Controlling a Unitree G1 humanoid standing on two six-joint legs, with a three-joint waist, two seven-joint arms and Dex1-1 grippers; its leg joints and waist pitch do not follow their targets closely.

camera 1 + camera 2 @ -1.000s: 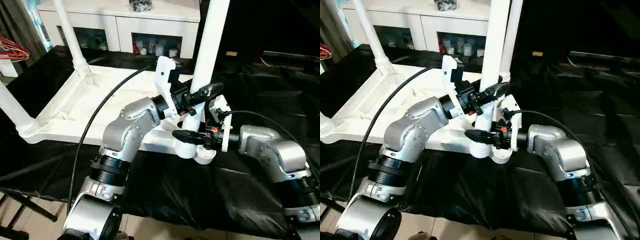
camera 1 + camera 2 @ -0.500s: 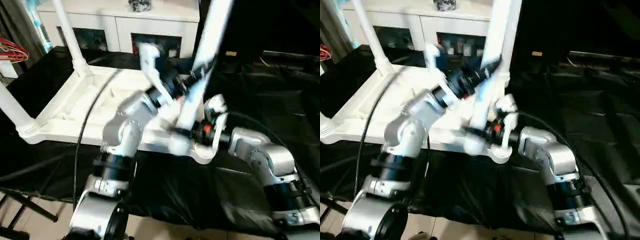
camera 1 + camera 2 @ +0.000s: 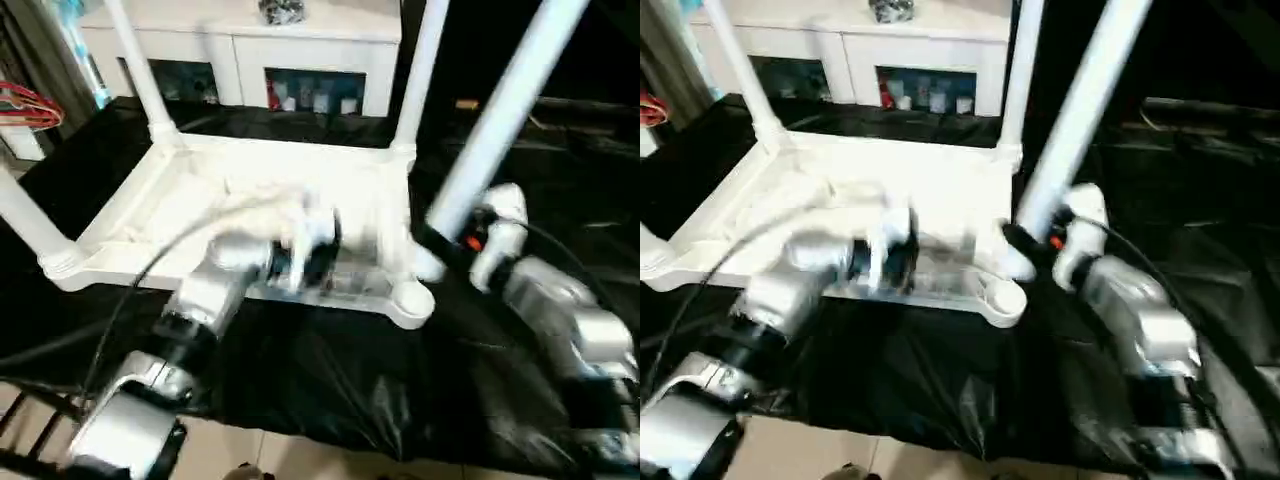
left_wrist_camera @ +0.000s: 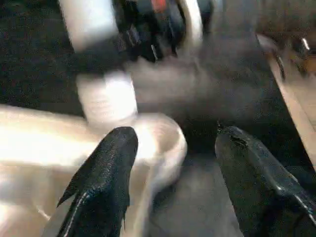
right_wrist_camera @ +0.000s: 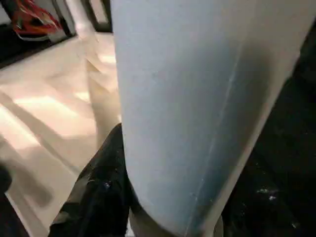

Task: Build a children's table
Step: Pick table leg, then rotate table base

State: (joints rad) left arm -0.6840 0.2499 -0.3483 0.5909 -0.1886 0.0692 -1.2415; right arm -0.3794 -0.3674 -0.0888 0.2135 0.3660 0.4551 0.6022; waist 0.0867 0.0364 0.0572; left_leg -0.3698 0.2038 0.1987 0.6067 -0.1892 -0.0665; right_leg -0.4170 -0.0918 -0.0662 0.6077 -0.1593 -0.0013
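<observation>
Fourth white tapered plastic leg (image 3: 500, 120) has tipped out of the upturned white table top's (image 3: 180, 200) corner socket (image 3: 412, 298); my right gripper (image 3: 432, 243) clamps it, left gripper (image 4: 173, 173) open, empty. Needs reseating.

It looks like a room in a home: a white cabinet (image 3: 240, 40) with glass doors holds little things, beside coloured hangers (image 3: 25, 100).

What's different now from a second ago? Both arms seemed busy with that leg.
The left gripper has let go of the fourth leg and dropped to the tabletop's near edge, jaws open. The right gripper keeps its hold low on the leg, which now leans to the right, its foot out of the near corner socket. The three fitted legs are unchanged.
</observation>
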